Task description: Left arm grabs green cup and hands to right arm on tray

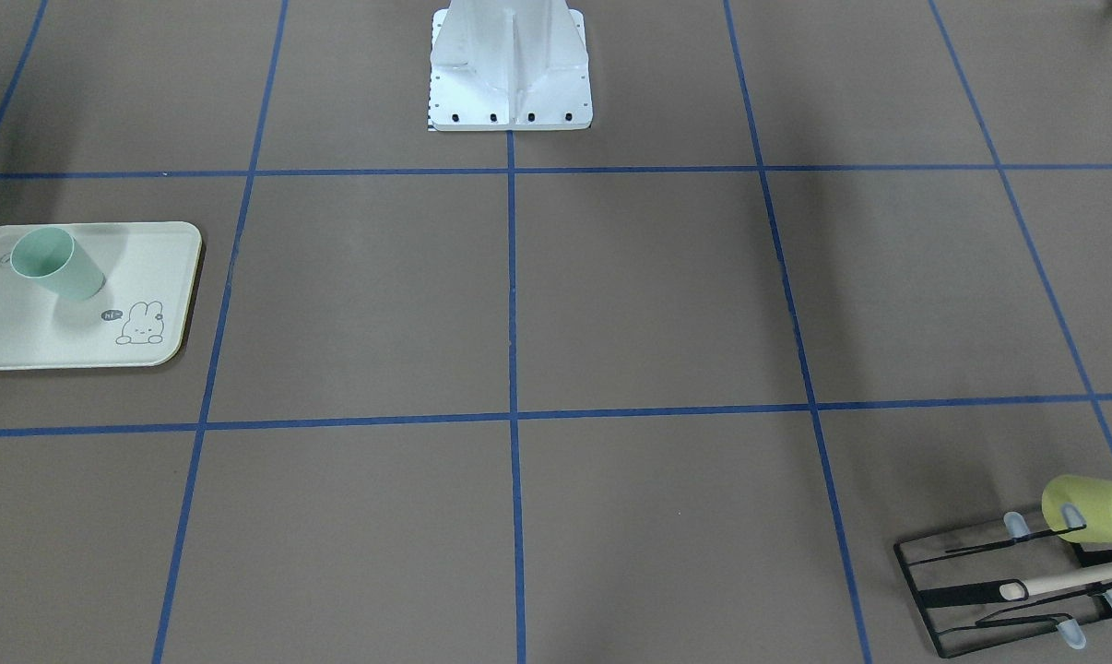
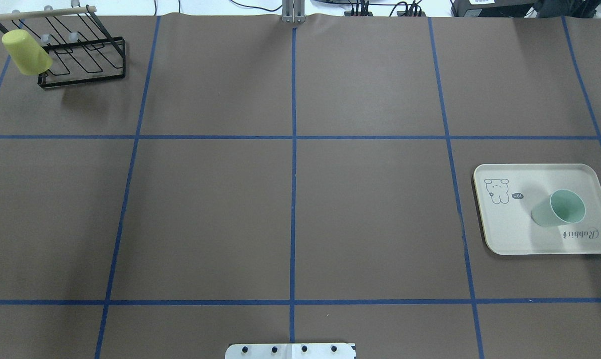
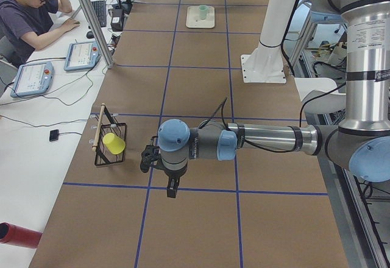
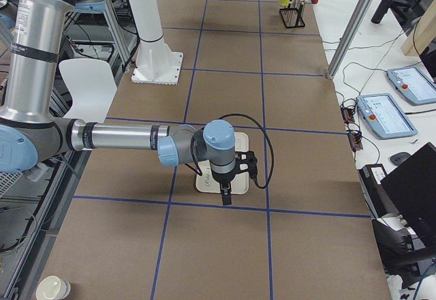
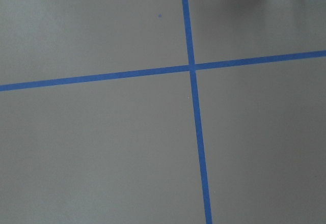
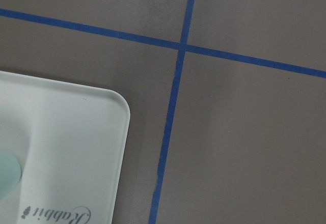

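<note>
Brown taped table [image 2: 206,214] carries tray [image 2: 510,237] at right, wire rack [image 2: 81,62] far-left, apparently bolted white pedestal [image 1: 510,74].

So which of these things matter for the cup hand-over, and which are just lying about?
For the job: green cup, standing on the tray; left arm; right arm.
Lying about: yellow cup on the black rack; red tube beside the table.

We're getting bright, even overhead light in every view, only soft smudgy shadows, like the one the green cup [image 1: 56,263] drops on the tray [image 1: 21,343] — no harsh glare, and both wrist views look a bit soft.
</note>
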### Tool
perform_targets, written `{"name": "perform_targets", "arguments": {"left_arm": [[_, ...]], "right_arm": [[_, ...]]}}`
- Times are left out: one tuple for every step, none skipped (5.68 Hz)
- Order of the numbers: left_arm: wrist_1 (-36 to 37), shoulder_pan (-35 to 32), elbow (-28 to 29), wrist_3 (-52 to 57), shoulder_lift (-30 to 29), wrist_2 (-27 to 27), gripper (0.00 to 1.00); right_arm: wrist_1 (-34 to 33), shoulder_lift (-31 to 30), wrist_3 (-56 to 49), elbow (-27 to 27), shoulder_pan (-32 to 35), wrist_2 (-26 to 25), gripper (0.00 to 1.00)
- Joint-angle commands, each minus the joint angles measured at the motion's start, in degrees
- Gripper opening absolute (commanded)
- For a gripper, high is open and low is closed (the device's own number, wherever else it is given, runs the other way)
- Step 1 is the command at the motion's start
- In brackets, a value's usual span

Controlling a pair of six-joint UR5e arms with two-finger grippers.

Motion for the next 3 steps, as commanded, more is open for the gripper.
{"name": "perform_targets", "arguments": {"left_arm": [[0.0, 0.1, -0.4, 0.2, 0.0, -0.2, 1.0], [-0.1, 0.1, 0.0, 0.2, 0.1, -0.2, 1.0], [-0.1, 0.1, 0.1, 0.2, 0.1, -0.2, 1.0]], "right_arm": [[0.2, -0.6, 2.1, 0.7, 0.0, 1.1, 1.0], [0.2, -0.7, 2.2, 0.8, 0.1, 3.7, 1.0], [0.2, -0.7, 2.3, 0.7, 0.1, 3.6, 1.0]]}}
